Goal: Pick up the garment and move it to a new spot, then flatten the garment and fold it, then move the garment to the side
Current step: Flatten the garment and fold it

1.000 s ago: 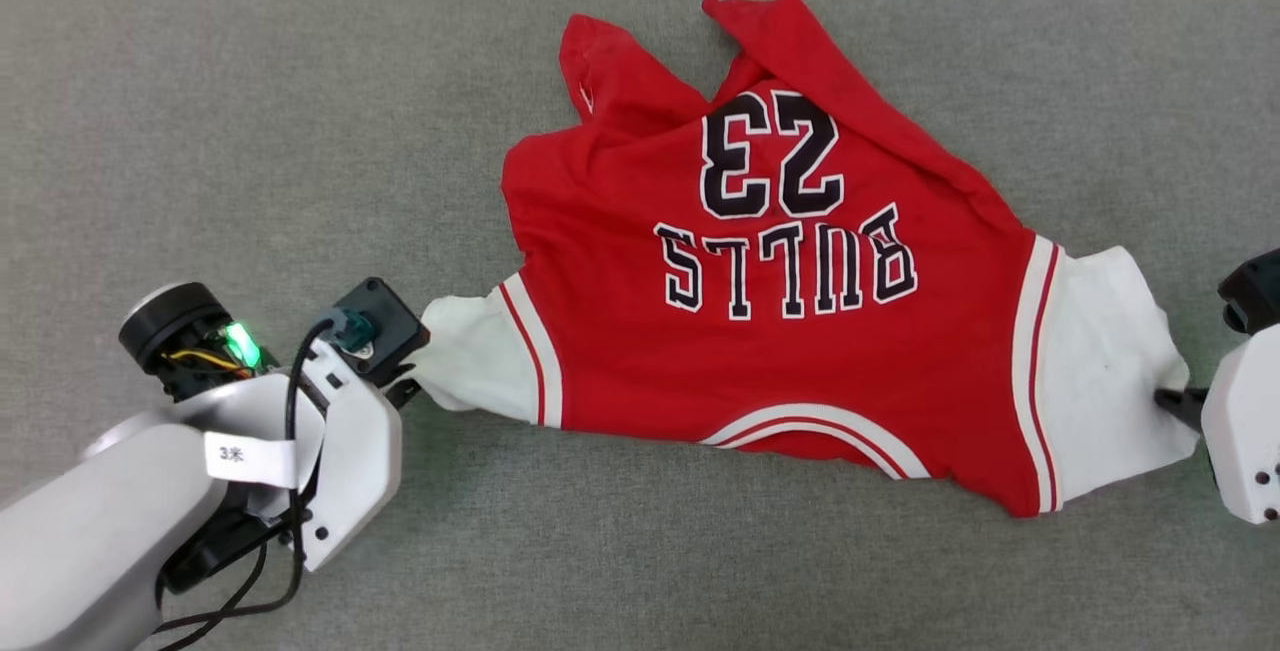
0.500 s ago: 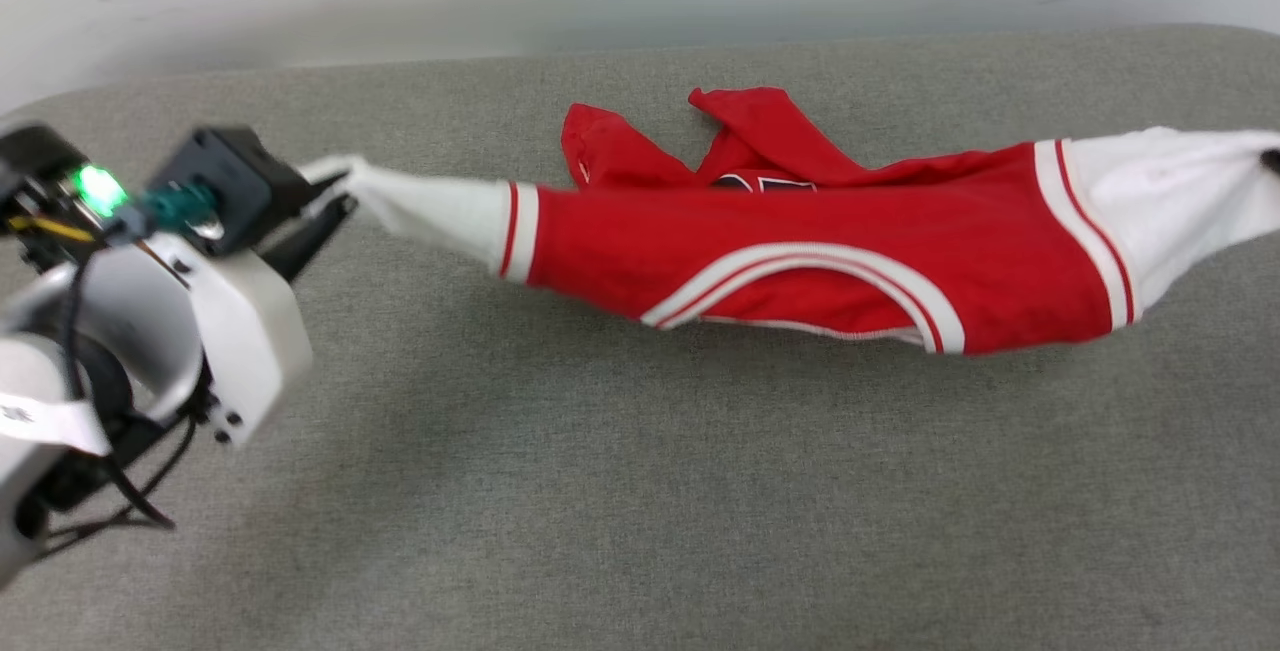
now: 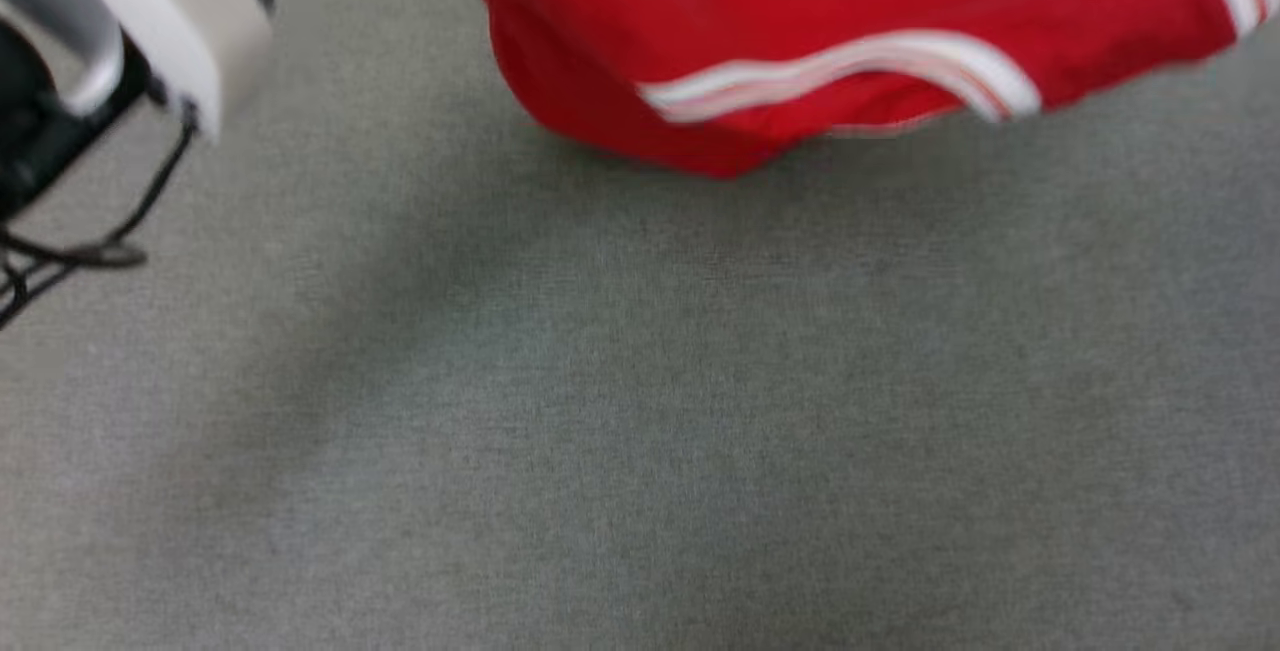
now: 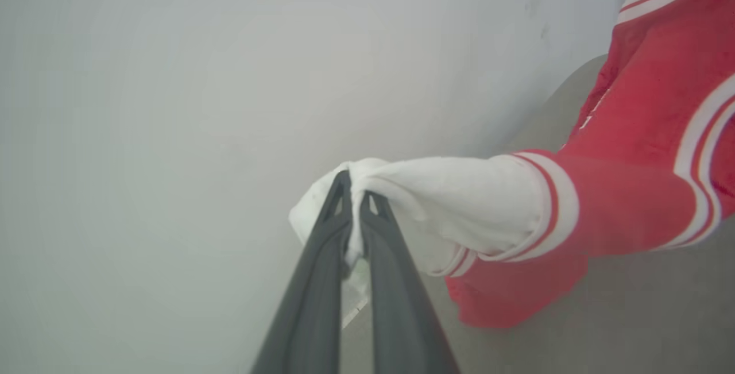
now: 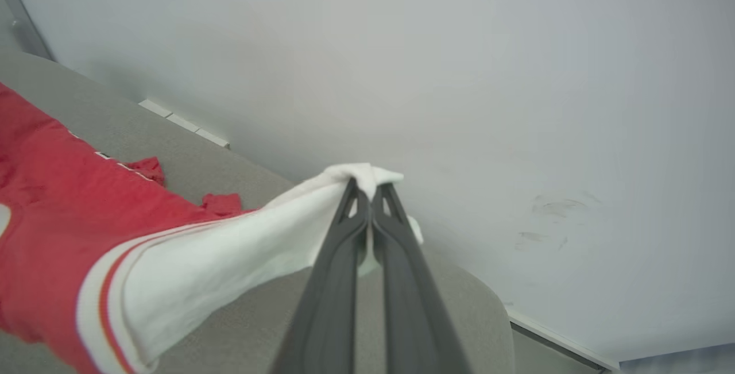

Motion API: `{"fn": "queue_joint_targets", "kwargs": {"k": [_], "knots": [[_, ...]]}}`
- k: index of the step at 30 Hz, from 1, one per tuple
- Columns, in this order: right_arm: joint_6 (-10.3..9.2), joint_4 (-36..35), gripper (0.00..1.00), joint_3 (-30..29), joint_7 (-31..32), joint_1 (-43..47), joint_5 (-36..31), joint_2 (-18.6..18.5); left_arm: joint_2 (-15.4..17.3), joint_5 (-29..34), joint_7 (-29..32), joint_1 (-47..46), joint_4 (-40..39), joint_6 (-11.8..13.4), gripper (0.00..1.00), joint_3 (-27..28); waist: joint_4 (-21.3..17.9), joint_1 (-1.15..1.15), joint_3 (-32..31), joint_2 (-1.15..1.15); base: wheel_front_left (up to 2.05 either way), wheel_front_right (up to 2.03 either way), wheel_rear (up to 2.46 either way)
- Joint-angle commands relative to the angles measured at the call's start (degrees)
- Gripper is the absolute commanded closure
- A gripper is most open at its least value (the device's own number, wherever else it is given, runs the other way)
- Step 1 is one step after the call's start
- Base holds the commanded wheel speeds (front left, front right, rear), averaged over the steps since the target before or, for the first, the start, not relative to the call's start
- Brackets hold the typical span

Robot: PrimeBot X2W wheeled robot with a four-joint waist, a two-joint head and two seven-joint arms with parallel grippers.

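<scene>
The garment (image 3: 780,41), a red jersey with white sleeves and red-white trim, hangs stretched across the top of the head view, its lowest fold just over the grey surface (image 3: 640,411). In the left wrist view my left gripper (image 4: 353,187) is shut on the bunched end of one white sleeve (image 4: 459,207). My right gripper (image 5: 367,190) is shut on the end of the other white sleeve (image 5: 229,259) in the right wrist view. The red body (image 5: 51,207) sags between the two grips. The printed side is hidden.
A pale wall (image 4: 201,104) rises behind the grey padded surface, whose rounded far edge (image 5: 482,305) shows under the right gripper. My left arm's white housing (image 3: 170,21) and dark cables (image 3: 90,241) sit at the head view's upper left.
Both grippers have lifted the garment by its sleeves off the surface, pulling it taut. The right gripper closed on its sleeve. The head camera has also shifted.
</scene>
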Motion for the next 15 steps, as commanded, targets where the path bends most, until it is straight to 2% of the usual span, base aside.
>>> {"fn": "queue_joint_targets", "kwargs": {"k": [1, 6, 15], "knots": [[-0.04, 1.15, 1.0, 0.04, 0.35, -3.19, -0.88, 1.19, -0.95, 0.94, -0.87, -2.56, 1.29, -0.28, 1.0, 0.78, 0.54, 0.0, 3.25, 0.0, 0.0, 0.0, 0.0], [-0.04, 7.44, 1.0, 1.51, 0.64, -15.78, -5.02, 5.19, -5.24, 3.12, -3.73, -13.23, 9.93, -1.37, 1.0, 2.56, 1.08, 0.0, 8.86, 0.0, 0.0, 0.0, 0.0], [-0.05, 18.57, 1.0, 4.95, -6.3, -33.83, -11.78, 10.47, -10.3, 6.89, -11.3, -29.38, 24.12, -3.0, 1.0, 2.29, 1.88, 0.0, 14.47, 0.0, 0.0, 0.0, 0.0]]}}
